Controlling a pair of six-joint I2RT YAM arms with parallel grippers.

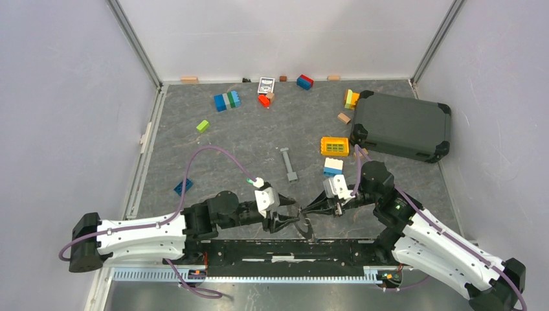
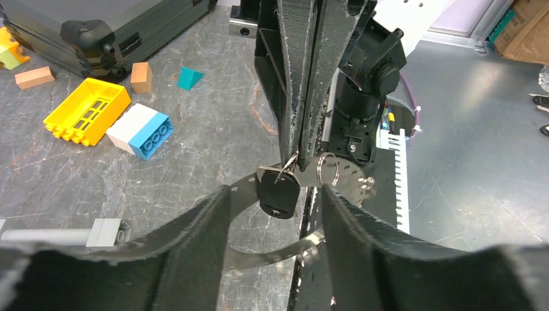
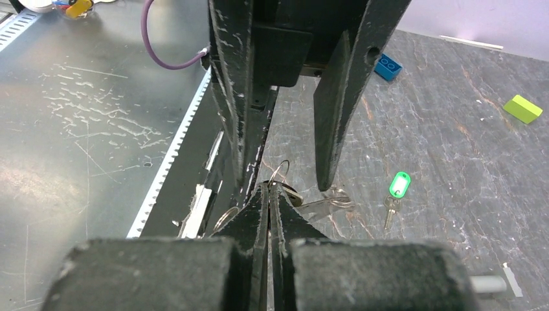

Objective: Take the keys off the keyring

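1. Left gripper (image 2: 275, 194): the fingers (image 2: 194, 240) are spread open with one on each side of the key bunch. As far as I can see they aren't touching it.
2. Right gripper (image 3: 268, 193): the fingers (image 2: 311, 78) are pinched flat together and come in tip to tip against my left ones. They're closed right on the keyring (image 2: 325, 170), with wire loops poking out on both sides of the tips.
3. The keys (image 2: 357, 186) still on the ring are a flat silver bunch sitting just past the right fingertips. A black-headed key (image 2: 280, 201) dangles from a thin loop straight below those tips, right in the gap between my left fingers.
4. One green-tagged key (image 3: 396, 189) is off the ring. It lies flat on the bench (image 2: 194, 129), out to the side of the right fingers and well apart from the bunch.
5. A curved silver band runs under the bunch, behind the left fingers. I honestly can't tell what it is.
6. Beyond the left fingers there's a white-and-blue brick (image 2: 139, 131), then a yellow grid block (image 2: 87, 110), with a dark case (image 2: 97, 26) furthest back.
7. A grey metal bar (image 2: 45, 234) lies flat on the bench just outside one of the left fingers.
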